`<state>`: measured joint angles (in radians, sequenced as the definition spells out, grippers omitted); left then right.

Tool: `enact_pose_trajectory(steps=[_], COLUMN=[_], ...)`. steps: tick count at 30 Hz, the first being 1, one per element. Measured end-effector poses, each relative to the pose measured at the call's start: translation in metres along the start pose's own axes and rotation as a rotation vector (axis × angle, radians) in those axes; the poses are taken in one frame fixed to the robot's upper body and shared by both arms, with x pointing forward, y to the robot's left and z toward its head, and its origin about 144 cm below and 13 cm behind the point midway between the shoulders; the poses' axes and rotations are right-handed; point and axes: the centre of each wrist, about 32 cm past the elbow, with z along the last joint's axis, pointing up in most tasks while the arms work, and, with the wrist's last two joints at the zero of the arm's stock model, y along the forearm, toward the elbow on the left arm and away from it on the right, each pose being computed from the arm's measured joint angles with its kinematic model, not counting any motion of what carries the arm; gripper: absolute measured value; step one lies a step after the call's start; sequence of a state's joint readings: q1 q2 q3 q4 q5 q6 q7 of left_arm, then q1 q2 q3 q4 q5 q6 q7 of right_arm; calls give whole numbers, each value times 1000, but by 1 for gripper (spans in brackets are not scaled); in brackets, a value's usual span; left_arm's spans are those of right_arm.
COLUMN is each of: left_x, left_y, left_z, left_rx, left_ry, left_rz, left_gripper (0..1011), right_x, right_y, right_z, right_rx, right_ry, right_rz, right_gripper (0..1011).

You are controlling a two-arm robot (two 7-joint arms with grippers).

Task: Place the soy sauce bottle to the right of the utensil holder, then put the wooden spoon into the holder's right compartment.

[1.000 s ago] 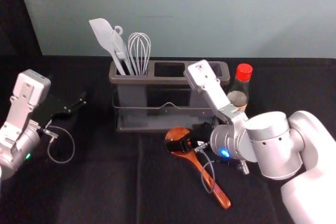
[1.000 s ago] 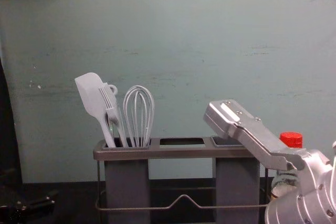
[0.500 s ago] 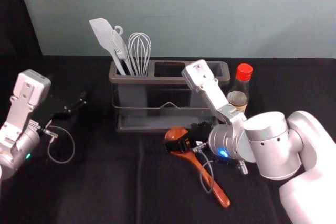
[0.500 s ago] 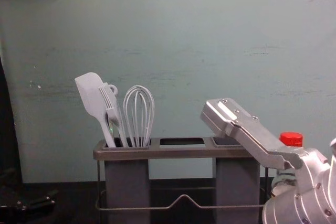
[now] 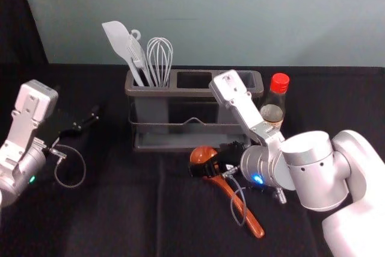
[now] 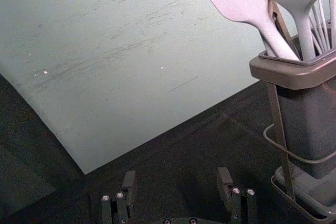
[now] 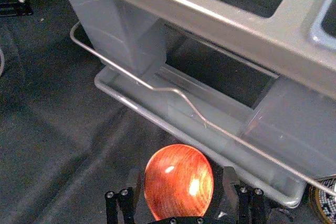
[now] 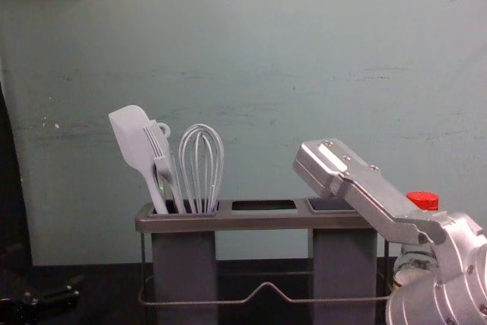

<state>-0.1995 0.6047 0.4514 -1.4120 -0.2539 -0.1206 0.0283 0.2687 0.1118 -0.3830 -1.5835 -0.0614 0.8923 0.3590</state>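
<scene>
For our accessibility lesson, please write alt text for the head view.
The right gripper straddles the bowl of a wooden spoon before a utensil holder; a soy sauce bottle stands right of the holder, the left arm at left.

With twelve o'clock straight ahead, the head view looked forward and down from above the utensil holder (image 5: 192,92), at middling range; the chest view faced the wall (image 8: 304,97) nearly level, from lower down. Both took in the holder at twelve and the soy sauce bottle (image 5: 272,114) towards one. The left wrist view looked wallward from the holder's eight o'clock; the right, nearest, looked steeply down from its five, sharing the holder with the others
</scene>
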Motion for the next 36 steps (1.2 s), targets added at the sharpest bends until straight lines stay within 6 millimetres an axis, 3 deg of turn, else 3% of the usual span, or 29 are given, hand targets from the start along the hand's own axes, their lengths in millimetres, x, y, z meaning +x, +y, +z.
enact_pose_trajectory(steps=[36], left_x=[0], left_y=[0], left_z=[0], left_rx=[0], left_ry=[0], left_rz=[0], left_gripper=[1000], right_x=[-7], right_y=[11], right_z=[-3], right_rx=[-22], right_ry=[-2], right_rz=[3], right_gripper=[1003])
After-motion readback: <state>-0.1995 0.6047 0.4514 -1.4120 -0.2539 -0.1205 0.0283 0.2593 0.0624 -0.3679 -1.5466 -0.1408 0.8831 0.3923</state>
